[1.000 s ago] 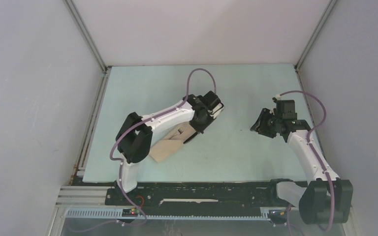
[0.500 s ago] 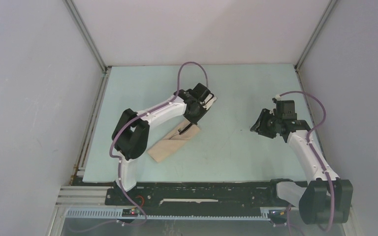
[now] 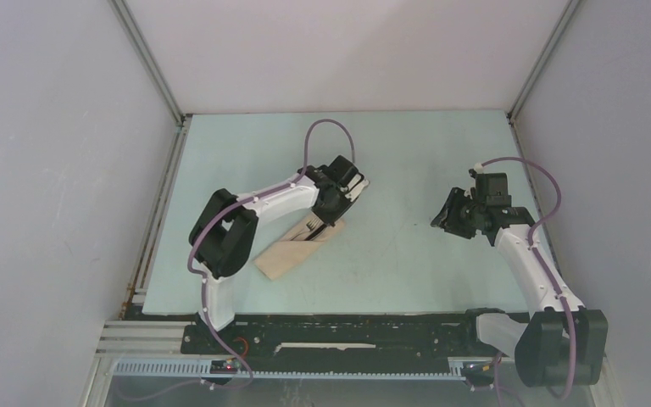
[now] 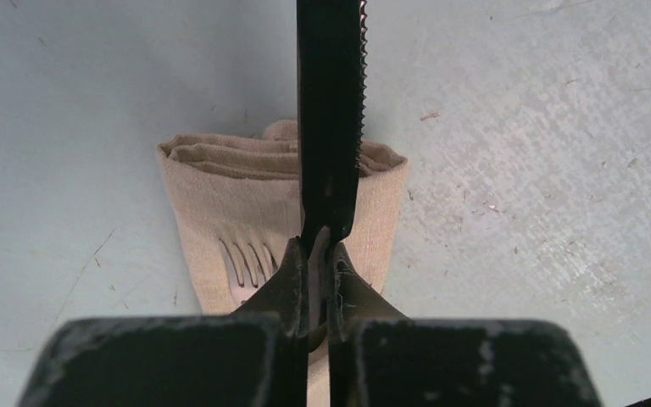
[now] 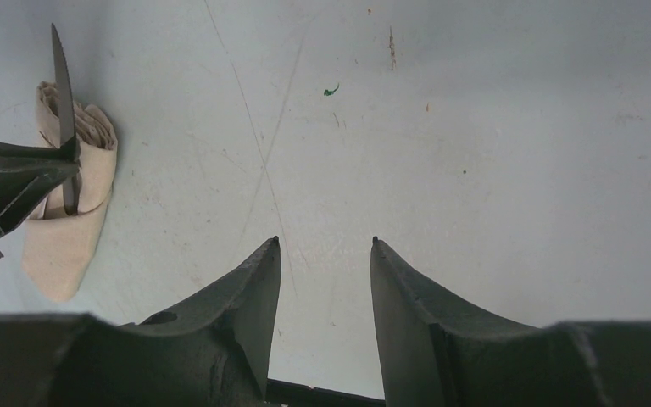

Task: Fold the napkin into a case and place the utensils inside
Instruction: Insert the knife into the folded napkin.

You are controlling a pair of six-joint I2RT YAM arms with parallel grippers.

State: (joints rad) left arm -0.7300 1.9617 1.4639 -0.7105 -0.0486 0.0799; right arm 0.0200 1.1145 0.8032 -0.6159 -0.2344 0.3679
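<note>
knife (image 4: 329, 127) pinched in left tool (image 4: 316, 248) | long axis parallel to case (image 4: 212, 195), just above it, beside fork (image 4: 246, 264) | right tool (image 5: 324, 246) part open, well apart

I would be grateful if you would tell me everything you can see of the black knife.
The knife is slender, flat and matte black, plastic by its look, with a serrated edge along one side. The left end effector is shut on it, and the blade juts out beyond it, over the folded case where the fork lies. Whether it touches the cloth cannot be told.
</note>
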